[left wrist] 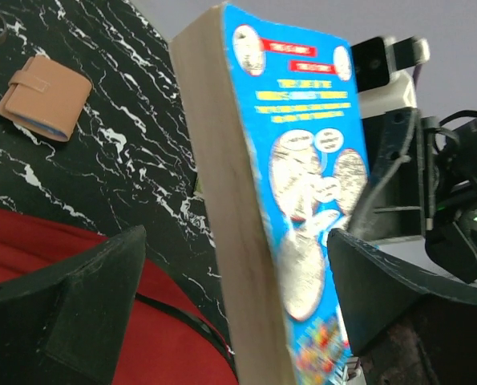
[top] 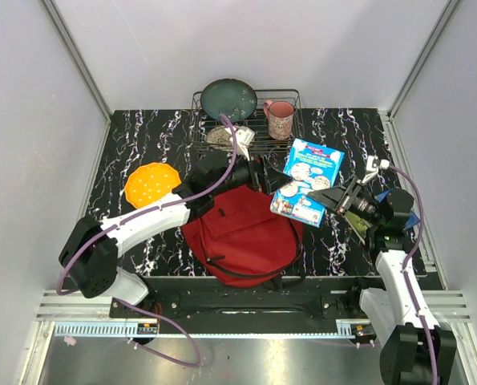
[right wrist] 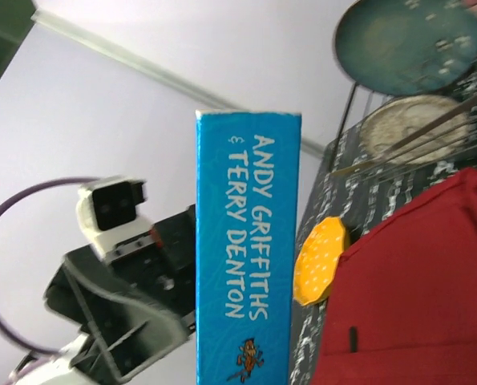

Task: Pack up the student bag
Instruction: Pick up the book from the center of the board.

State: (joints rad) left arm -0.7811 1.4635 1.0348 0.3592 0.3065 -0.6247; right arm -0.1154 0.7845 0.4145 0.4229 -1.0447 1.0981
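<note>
Student bag (top: 240, 234) flat, rounded end toward near edge.

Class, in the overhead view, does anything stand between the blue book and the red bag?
Nothing visible between the blue book and the student bag; the open left tool flanks the book and the right one is shut on it.

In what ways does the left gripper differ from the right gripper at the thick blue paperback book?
The left gripper stands wide open, its dark fingers on either side of the thick blue paperback book, while the right gripper is shut on that book. The left gripper is above the edge of the large red fabric backpack; the right gripper is off to its side. Both meet at the same book.
</note>
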